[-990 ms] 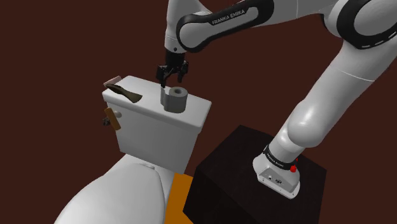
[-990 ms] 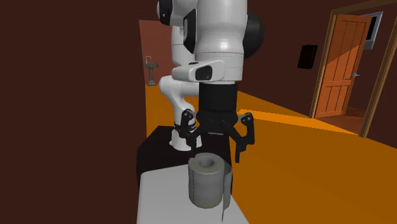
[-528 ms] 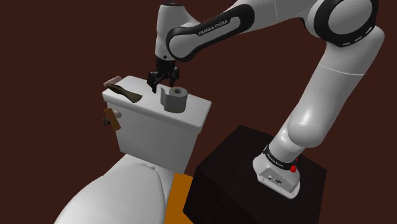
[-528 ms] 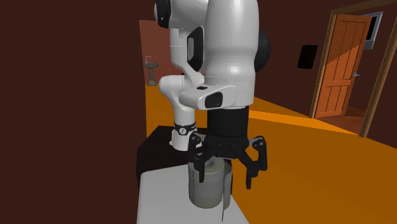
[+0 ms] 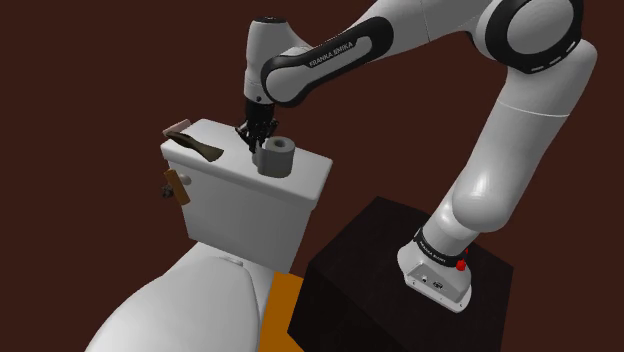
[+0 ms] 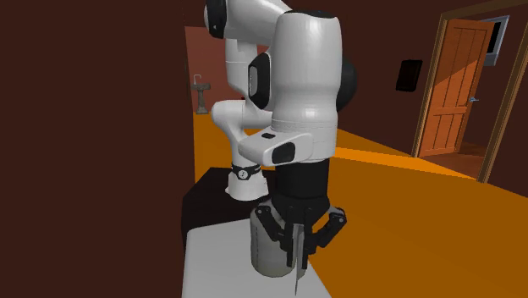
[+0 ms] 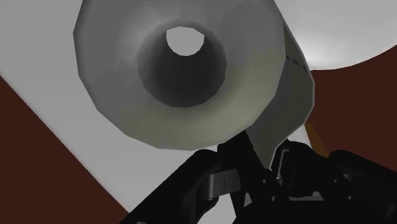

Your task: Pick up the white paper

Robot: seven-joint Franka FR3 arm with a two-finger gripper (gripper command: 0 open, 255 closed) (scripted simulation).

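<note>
Gripper (image 6: pixel 298 252) tight on grey paper roll (image 7: pixel 182 75)

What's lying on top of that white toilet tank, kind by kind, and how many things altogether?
Grey paper roll: 1
Dark brown handled tool: 1
Total on the tank lid: 2

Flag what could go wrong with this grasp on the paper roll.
1. The gripper looks shut on the loose flap, not on the body of the grey paper roll. Lifting may just unwind paper.
2. In the second exterior view, the roll stands upright near the edge of the white tank lid. A sideways tug could tip it off.
</note>
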